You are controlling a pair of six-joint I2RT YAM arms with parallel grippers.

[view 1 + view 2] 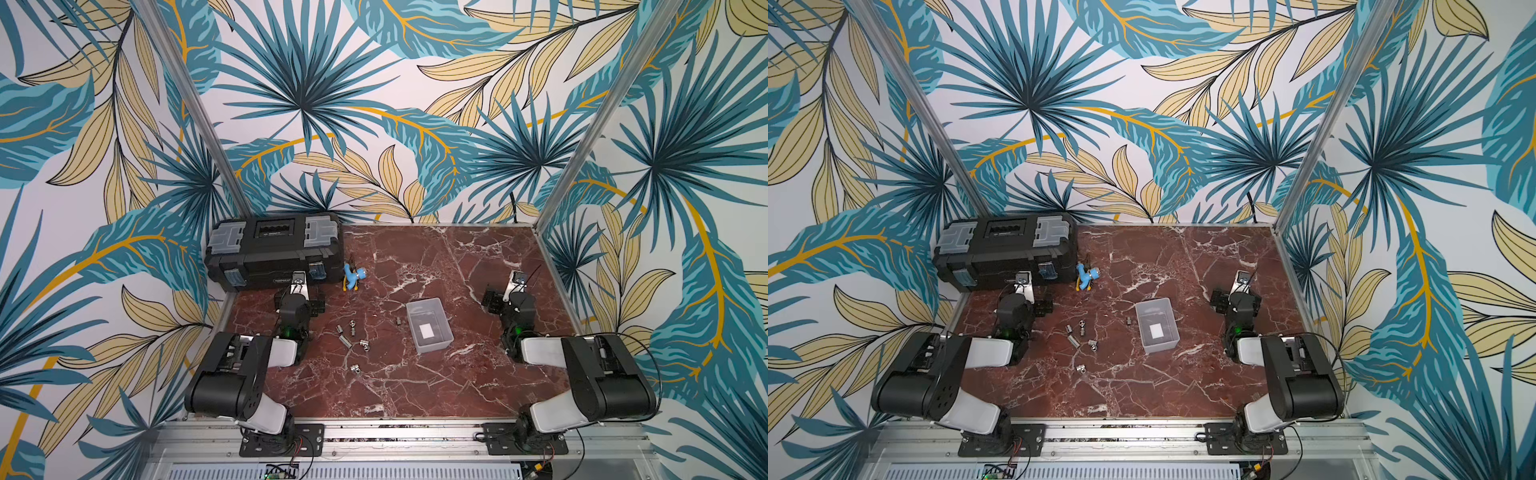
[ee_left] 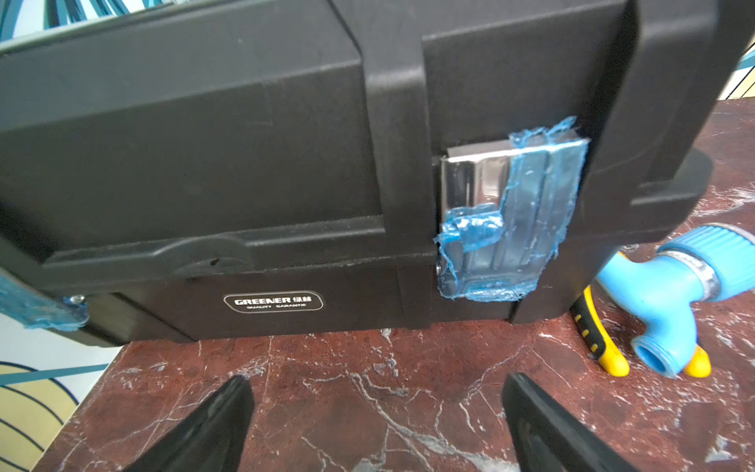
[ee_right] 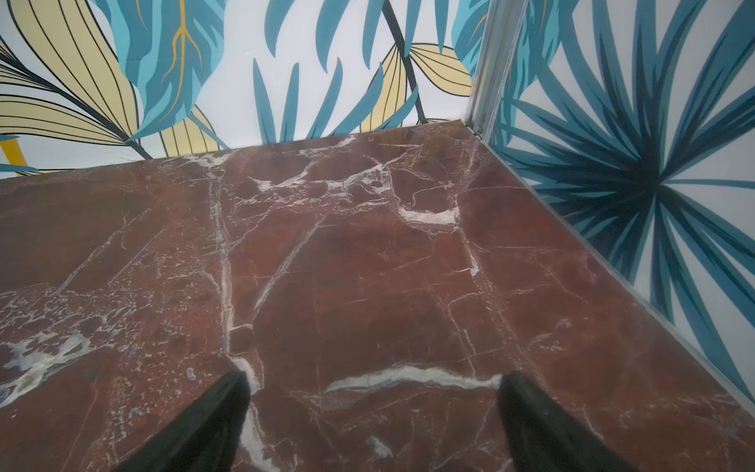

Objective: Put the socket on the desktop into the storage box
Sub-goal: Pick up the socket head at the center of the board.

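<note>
Several small metal sockets (image 1: 344, 341) lie scattered on the counter (image 1: 415, 386), near the empty storage box (image 1: 434, 347) and nearest the left pincer (image 2: 376, 388). It and the right pincer (image 3: 374, 384) stand wide open, holding nothing. Grip one socket squarely across its barrel, low, since it likely rolls

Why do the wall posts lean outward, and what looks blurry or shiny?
In both top views the wide lens splays the metal posts outward, and the sockets look soft. In the left wrist view the gripper is blurred and the toolbox's metal latch shines. In the right wrist view the right gripper is out of focus.
</note>
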